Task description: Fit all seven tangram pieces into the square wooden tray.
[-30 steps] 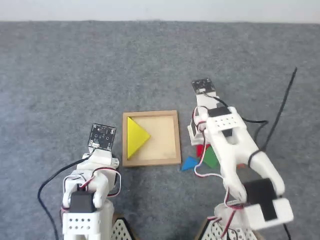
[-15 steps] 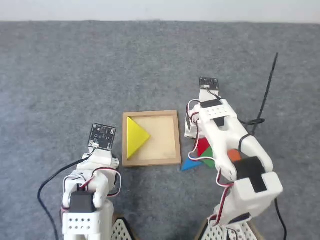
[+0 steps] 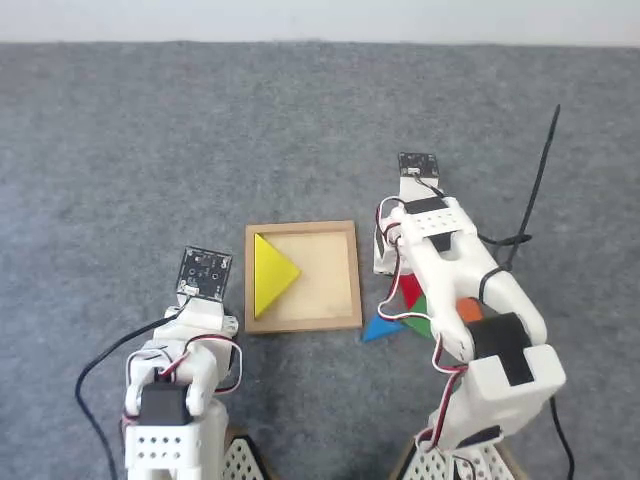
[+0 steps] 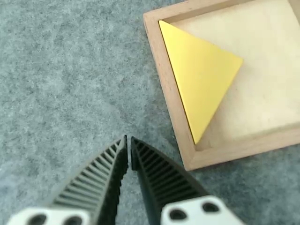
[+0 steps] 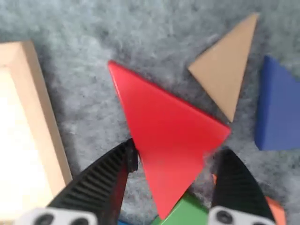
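The square wooden tray (image 3: 352,270) lies mid-table with a yellow triangle (image 3: 272,272) against one wall, also seen as the yellow triangle (image 4: 199,84) in the left wrist view. My right gripper (image 5: 176,171) is open, its fingers straddling a red triangle (image 5: 168,131) that lies on the carpet beside the tray wall (image 5: 40,117). A tan triangle (image 5: 227,75), a blue piece (image 5: 279,108), a green piece (image 5: 187,213) and an orange piece (image 5: 274,211) lie around it. My left gripper (image 4: 129,145) is shut and empty just off the tray's corner (image 4: 187,157).
Grey carpet covers the table. The right arm (image 3: 440,255) hangs over the cluster of loose pieces, of which red (image 3: 408,292), green (image 3: 420,322), light blue (image 3: 380,327) and orange (image 3: 468,310) show beside the tray. The left arm (image 3: 190,335) sits folded near the front edge.
My right arm has folded down lower over the loose pieces, its elbow swinging in and its wrist shifting slightly away from me. The left arm and the tray have not moved.
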Controlling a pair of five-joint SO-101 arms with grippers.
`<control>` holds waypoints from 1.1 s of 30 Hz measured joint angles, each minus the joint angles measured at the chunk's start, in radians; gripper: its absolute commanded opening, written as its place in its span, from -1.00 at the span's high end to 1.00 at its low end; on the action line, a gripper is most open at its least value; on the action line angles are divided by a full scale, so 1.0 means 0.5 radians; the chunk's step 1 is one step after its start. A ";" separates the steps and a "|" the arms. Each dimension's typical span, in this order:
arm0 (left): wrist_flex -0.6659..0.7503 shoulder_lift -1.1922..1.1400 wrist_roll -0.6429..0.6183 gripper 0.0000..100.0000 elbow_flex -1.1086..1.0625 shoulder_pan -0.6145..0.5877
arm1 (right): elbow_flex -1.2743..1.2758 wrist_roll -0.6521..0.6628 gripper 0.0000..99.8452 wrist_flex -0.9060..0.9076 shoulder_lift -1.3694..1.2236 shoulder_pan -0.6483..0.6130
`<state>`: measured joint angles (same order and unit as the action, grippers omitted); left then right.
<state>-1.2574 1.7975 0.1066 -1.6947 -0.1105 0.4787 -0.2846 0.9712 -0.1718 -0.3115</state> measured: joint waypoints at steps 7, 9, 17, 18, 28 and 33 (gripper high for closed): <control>0.000 0.000 0.000 0.97 0.000 0.000 | 0.000 0.203 0.25 0.074 0.080 -0.040; 0.000 0.000 0.000 0.97 0.000 0.000 | 0.000 0.319 0.22 0.080 0.080 -0.046; 0.000 0.000 0.000 0.97 0.000 0.000 | 0.000 0.709 0.27 0.003 0.080 -0.061; 0.000 0.000 0.000 0.97 0.000 0.000 | 0.000 0.724 0.27 -0.003 0.077 -0.061; 0.000 0.000 0.000 0.97 0.000 0.000 | -0.006 0.626 0.31 -0.034 -0.031 -0.114; 0.000 0.000 0.000 0.97 0.000 0.000 | -0.006 0.617 0.38 -0.034 -0.034 -0.114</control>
<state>-1.2574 1.7975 0.1066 -1.6947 -0.1105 0.4757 0.0238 0.9544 -0.1887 -0.3682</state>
